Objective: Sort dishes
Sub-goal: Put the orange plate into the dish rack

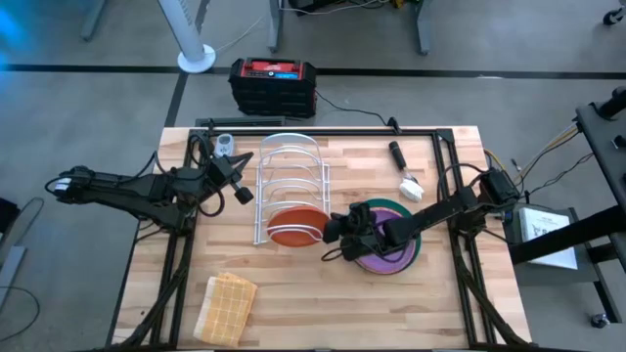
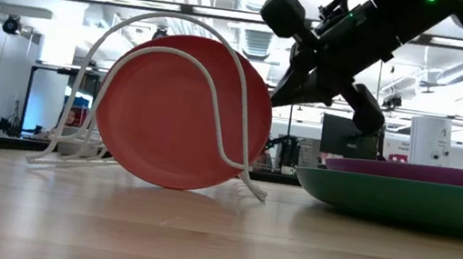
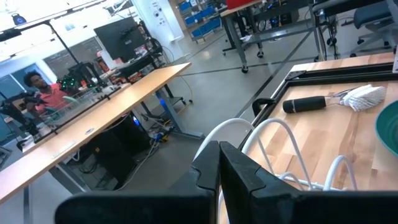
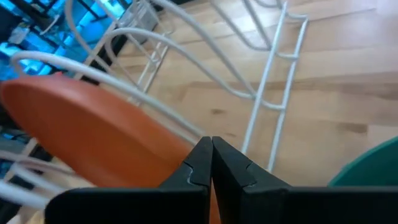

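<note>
Over the table (image 1: pixel 293 293) we see one orange plate (image 1: pixel 296 226) upright in the white wire rack (image 1: pixel 290 166). Our right tool (image 1: pixel 333 235) hangs beside it, pressed together and empty; left tool (image 1: pixel 243 194) likewise. Next, probably the purple plate (image 1: pixel 383 256) on the teal plate (image 1: pixel 415 246).

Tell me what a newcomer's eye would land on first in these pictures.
First the orange plate, standing on edge in the near end of the white wire rack at mid-table. Next the right gripper, shut, beside that plate and above the edge of the purple plate stacked on the larger teal plate. The left gripper, also shut, hovers at the rack's left side.
</note>
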Available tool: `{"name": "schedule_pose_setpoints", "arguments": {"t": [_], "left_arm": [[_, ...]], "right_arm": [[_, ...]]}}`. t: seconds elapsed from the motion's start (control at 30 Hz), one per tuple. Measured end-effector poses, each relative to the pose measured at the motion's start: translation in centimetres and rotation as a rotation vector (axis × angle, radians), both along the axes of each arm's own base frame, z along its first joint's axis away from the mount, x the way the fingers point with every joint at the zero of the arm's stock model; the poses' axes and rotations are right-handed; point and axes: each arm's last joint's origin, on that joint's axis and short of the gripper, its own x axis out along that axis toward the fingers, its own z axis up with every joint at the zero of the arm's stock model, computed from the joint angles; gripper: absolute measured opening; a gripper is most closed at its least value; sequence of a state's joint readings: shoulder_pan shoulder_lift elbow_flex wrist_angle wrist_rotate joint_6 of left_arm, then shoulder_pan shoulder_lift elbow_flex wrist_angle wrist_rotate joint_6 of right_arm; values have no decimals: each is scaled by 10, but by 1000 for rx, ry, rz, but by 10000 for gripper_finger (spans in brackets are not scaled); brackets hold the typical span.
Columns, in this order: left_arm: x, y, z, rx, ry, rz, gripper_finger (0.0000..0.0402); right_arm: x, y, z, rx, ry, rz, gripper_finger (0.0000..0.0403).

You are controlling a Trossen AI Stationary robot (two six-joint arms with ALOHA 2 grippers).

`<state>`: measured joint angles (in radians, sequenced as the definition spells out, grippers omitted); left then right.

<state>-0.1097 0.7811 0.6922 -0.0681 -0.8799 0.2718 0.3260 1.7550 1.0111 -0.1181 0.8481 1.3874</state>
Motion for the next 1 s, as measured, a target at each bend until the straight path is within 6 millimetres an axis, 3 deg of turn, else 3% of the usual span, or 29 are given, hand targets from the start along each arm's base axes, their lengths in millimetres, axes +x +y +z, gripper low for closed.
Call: {"name": "schedule_pose_setpoints", "arguments": {"t": [1.0], "left_arm": [[0, 0, 0, 0, -4, 0, 0]], "right_arm": [[10, -3, 3, -22, -22, 60, 0]]}}
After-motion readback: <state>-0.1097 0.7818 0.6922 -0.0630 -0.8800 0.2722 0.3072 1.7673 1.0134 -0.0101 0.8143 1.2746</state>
